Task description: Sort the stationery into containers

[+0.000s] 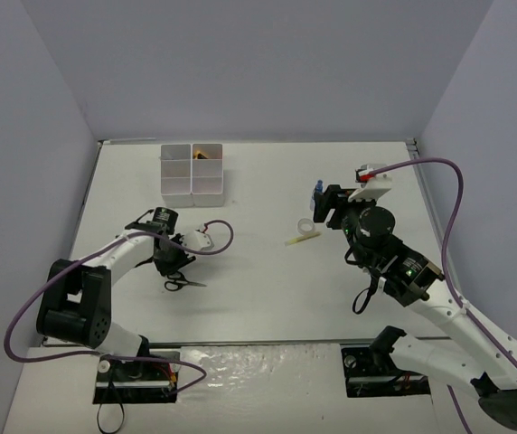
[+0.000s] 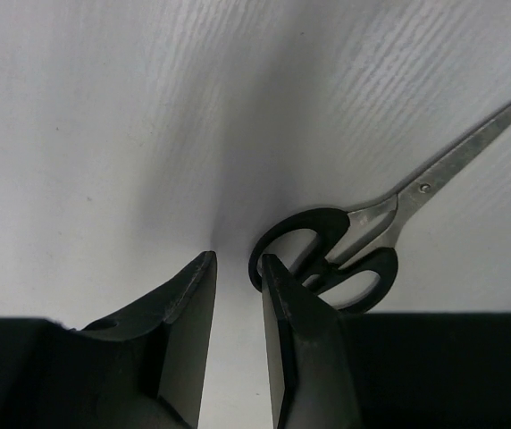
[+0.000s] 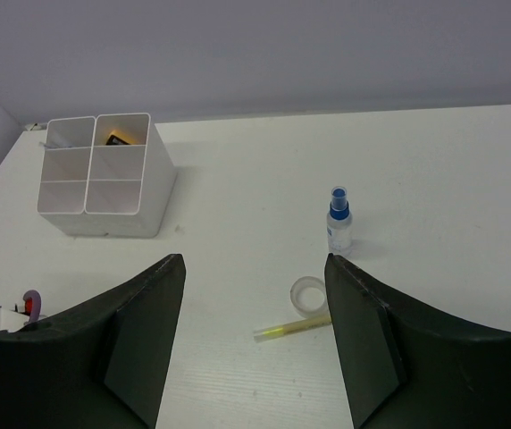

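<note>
Black-handled scissors [image 2: 389, 219] lie flat on the table, blades pointing away to the right; from above the scissors [image 1: 184, 283] sit just under my left gripper [image 1: 170, 267]. The left gripper [image 2: 238, 259] is low over the table, open by a narrow gap with the edge of a black handle loop in it. Its right fingertip [image 2: 273, 268] overlaps the nearer handle loop. My right gripper [image 3: 254, 259] hangs open above a tape roll [image 3: 309, 295] and a yellow marker [image 3: 291, 329]. A blue-capped bottle [image 3: 339, 223] stands beyond them. The white containers [image 3: 121, 219] stand at the far left.
From above, the containers [image 1: 191, 185] stand at the back left, with something yellow-orange [image 1: 206, 152] in a rear compartment. The bottle [image 1: 317, 192], tape roll [image 1: 305, 226] and marker [image 1: 302, 239] lie beside the right gripper [image 1: 329, 210]. Grey walls enclose the table.
</note>
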Robot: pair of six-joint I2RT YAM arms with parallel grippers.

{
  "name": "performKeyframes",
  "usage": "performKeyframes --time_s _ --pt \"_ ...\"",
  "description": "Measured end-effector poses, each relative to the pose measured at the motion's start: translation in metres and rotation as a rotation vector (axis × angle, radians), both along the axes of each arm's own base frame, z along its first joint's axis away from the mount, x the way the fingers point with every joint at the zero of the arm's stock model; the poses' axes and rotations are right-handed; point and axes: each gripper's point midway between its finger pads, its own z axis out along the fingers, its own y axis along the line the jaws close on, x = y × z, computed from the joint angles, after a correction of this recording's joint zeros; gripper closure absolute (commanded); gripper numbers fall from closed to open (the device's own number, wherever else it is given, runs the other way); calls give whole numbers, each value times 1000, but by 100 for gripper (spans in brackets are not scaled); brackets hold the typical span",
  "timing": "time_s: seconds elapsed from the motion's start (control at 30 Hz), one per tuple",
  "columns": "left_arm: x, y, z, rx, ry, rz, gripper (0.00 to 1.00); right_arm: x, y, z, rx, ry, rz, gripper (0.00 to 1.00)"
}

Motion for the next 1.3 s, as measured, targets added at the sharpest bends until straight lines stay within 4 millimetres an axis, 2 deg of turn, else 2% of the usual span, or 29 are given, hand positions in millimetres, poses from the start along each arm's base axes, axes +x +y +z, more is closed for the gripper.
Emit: performKeyframes --time_s 0.23,0.33,0.37,0.67,0.77,0.83,0.97,1.2,1.3 --pt "6 2 -6 -3 -8 30 81 -1 -1 1 2 -2 0 39" --pt "6 2 -6 -2 -10 31 98 -5 -6 6 13 -15 -6 39" --pt "6 2 -6 -2 -11 28 100 -6 -7 8 18 -20 -9 39" --pt "10 3 -4 -1 -33 41 100 -11 -18 19 41 -47 -34 39" --pt "15 4 9 0 -87 48 100 -12 -18 19 41 -47 -34 39" --pt "22 5 28 -2 -154 53 100 -12 -18 18 41 -45 -34 39" --pt "49 4 83 -10 -306 53 100 -12 -18 17 41 -43 -35 39" --pt "111 6 208 76 -549 -32 100 -15 -21 21 55 -52 -34 39" --pt "135 7 259 187 -689 -109 100 -16 -22 22 58 -56 -35 39"
